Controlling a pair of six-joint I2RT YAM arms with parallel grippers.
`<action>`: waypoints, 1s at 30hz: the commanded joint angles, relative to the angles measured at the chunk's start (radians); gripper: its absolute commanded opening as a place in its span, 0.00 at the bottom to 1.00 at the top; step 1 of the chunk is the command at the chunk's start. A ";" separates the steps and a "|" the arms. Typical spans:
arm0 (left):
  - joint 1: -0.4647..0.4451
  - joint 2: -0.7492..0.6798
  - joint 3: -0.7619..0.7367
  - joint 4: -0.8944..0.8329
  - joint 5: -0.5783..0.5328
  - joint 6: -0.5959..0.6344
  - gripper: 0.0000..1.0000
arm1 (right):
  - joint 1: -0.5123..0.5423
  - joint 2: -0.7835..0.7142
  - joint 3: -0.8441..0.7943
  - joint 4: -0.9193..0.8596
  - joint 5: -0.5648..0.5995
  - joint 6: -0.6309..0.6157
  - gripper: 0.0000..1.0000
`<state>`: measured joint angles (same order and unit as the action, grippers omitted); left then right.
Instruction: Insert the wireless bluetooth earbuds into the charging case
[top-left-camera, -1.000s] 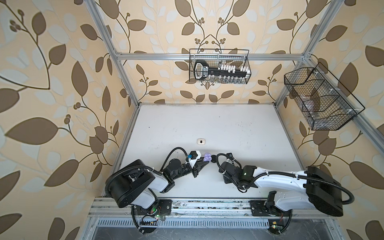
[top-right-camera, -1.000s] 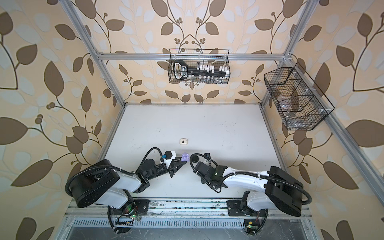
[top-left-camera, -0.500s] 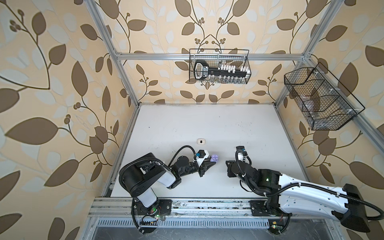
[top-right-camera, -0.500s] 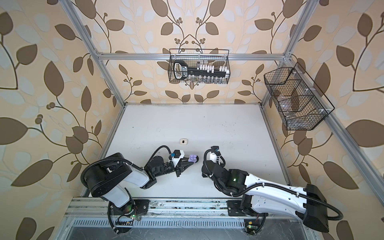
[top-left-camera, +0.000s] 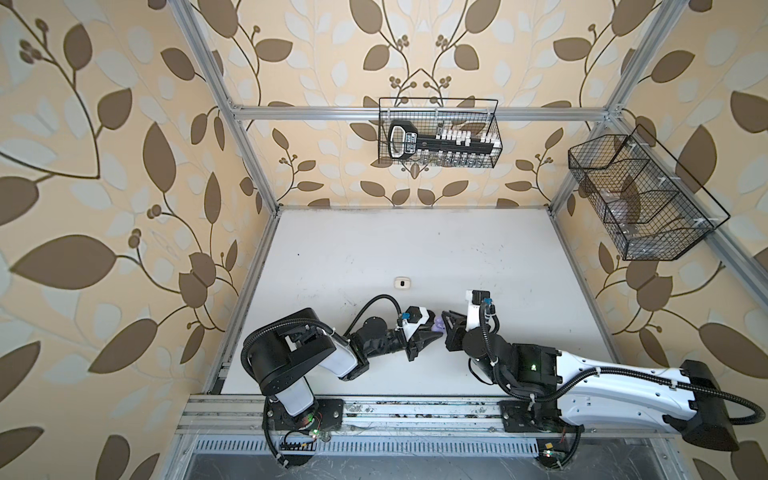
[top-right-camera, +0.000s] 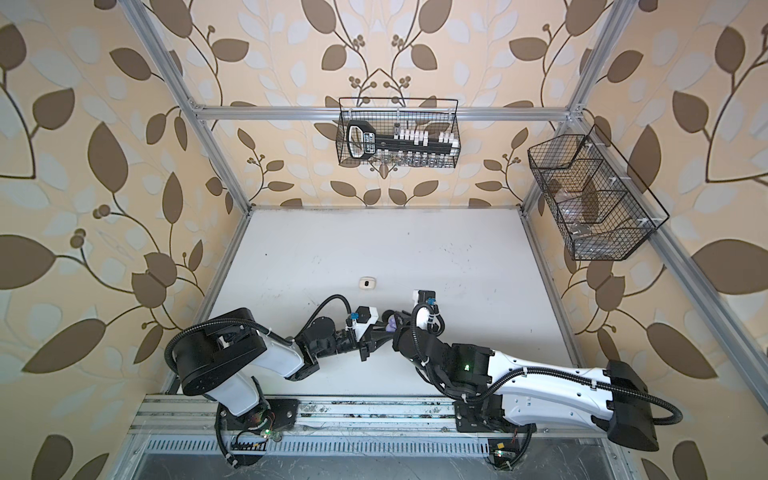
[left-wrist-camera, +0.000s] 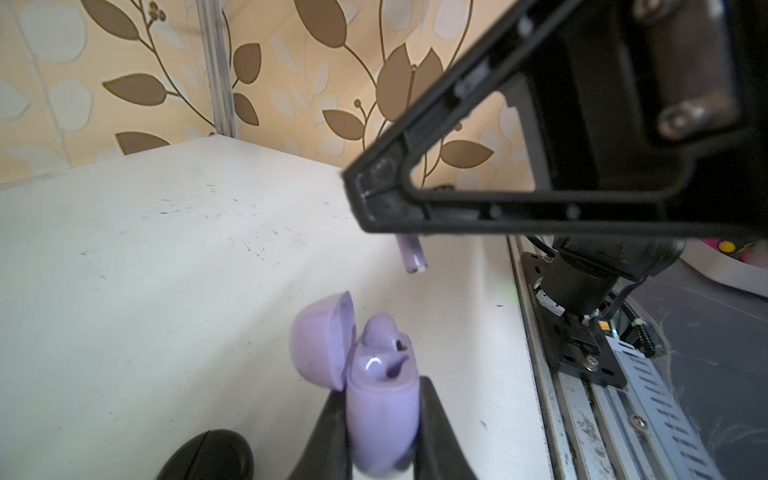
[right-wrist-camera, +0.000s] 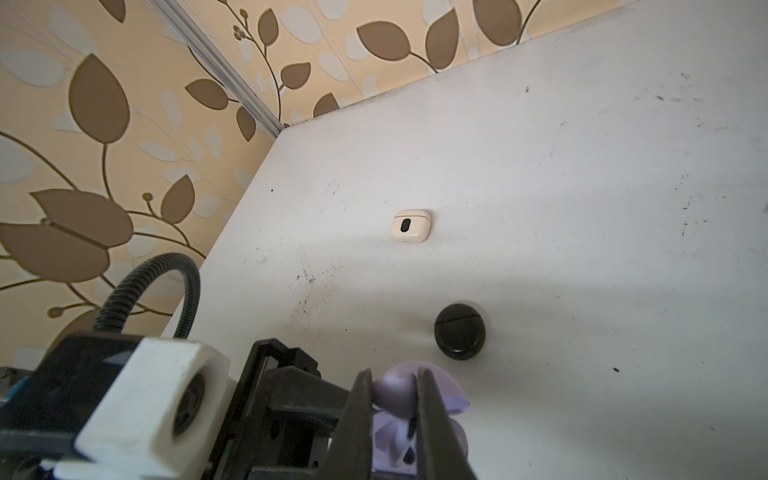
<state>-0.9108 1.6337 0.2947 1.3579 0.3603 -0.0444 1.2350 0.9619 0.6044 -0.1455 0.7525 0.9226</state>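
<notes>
- My left claw (left-wrist-camera: 381, 436) clamps the open lavender case (left-wrist-camera: 380, 395), with a seated earbud (left-wrist-camera: 380, 332).
- My right claw (right-wrist-camera: 395, 415) pinches the other lavender earbud (left-wrist-camera: 411, 254) just above it.

The left arm (top-left-camera: 299, 357) is folded at the elbow, with its forearm directed toward mid-table. The left gripper (left-wrist-camera: 380, 395) is clamped on the lavender case (left-wrist-camera: 382, 428), one finger on each side. The right arm (top-left-camera: 615, 382) reaches in long from the right, wrist turned inward. The right gripper (right-wrist-camera: 392, 395) is pinched tight on a lavender earbud (left-wrist-camera: 411, 253), whose stem protrudes past the fingers. The two gripper tips face each other closely, with a gap between them.
</notes>
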 joint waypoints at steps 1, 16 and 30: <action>-0.005 -0.003 0.033 0.066 -0.016 -0.018 0.00 | 0.007 0.020 0.011 0.026 0.047 0.004 0.15; -0.005 -0.047 0.026 0.066 -0.003 -0.032 0.00 | 0.007 0.089 0.009 0.055 0.035 0.011 0.16; -0.005 -0.076 0.011 0.067 -0.017 -0.014 0.00 | 0.011 0.116 0.005 0.041 -0.003 0.033 0.15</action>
<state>-0.9104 1.6043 0.3050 1.3479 0.3534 -0.0776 1.2369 1.0702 0.6044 -0.0944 0.7700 0.9314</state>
